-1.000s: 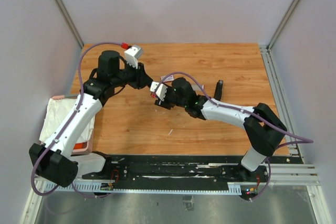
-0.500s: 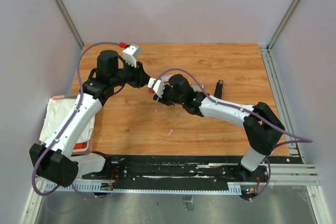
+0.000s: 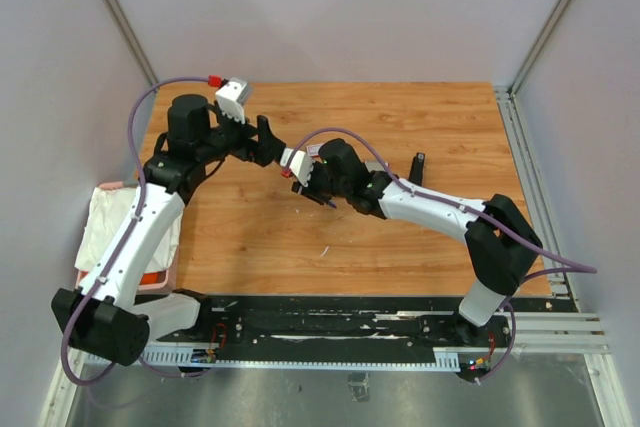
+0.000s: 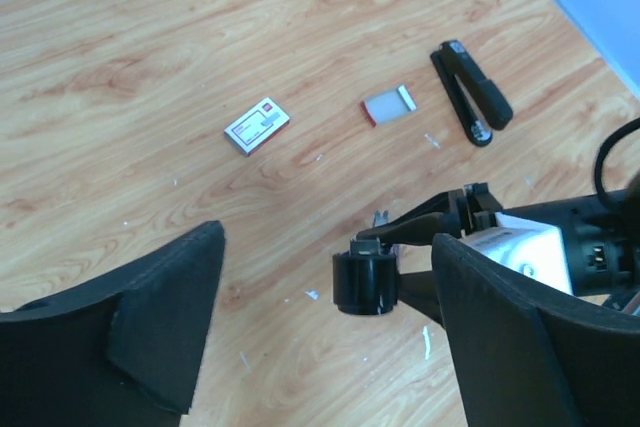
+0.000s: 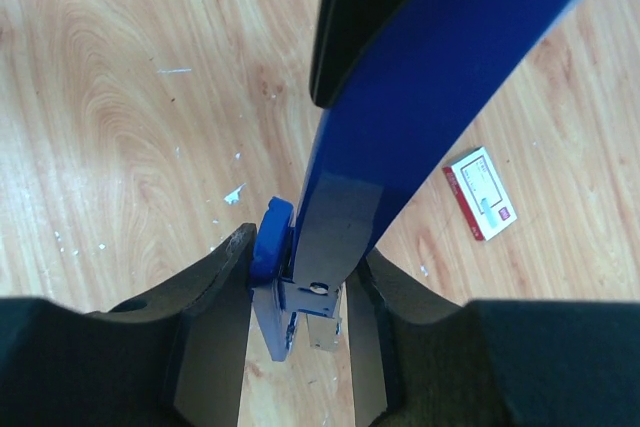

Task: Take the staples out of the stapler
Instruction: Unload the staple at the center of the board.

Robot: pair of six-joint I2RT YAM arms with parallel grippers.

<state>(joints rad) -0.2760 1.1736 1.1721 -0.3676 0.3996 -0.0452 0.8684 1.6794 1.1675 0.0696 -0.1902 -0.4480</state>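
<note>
My right gripper (image 5: 305, 282) is shut on a blue stapler (image 5: 400, 97), clamping its hinge end between both fingers, with the long body reaching away over the wood. A small silvery metal piece (image 5: 322, 332) sticks out at that end; I cannot tell whether it is the staples. From above, the right gripper (image 3: 310, 187) hangs over the table's middle-left, with the stapler mostly hidden under it. My left gripper (image 4: 330, 247) stands wide open with nothing between its fingers, just left of the right one (image 3: 265, 142).
A black stapler (image 4: 470, 92) lies shut on the wood at the right (image 3: 417, 169). Near it lie a red-and-white flat box (image 4: 258, 126) and a second small flat box (image 4: 387, 106). Pale slivers (image 4: 425, 342) dot the wood. A white cloth (image 3: 105, 222) lies at the left edge.
My left gripper has opened wide and drawn back to the left, away from the right gripper. The right gripper has stayed almost still with the stapler.
</note>
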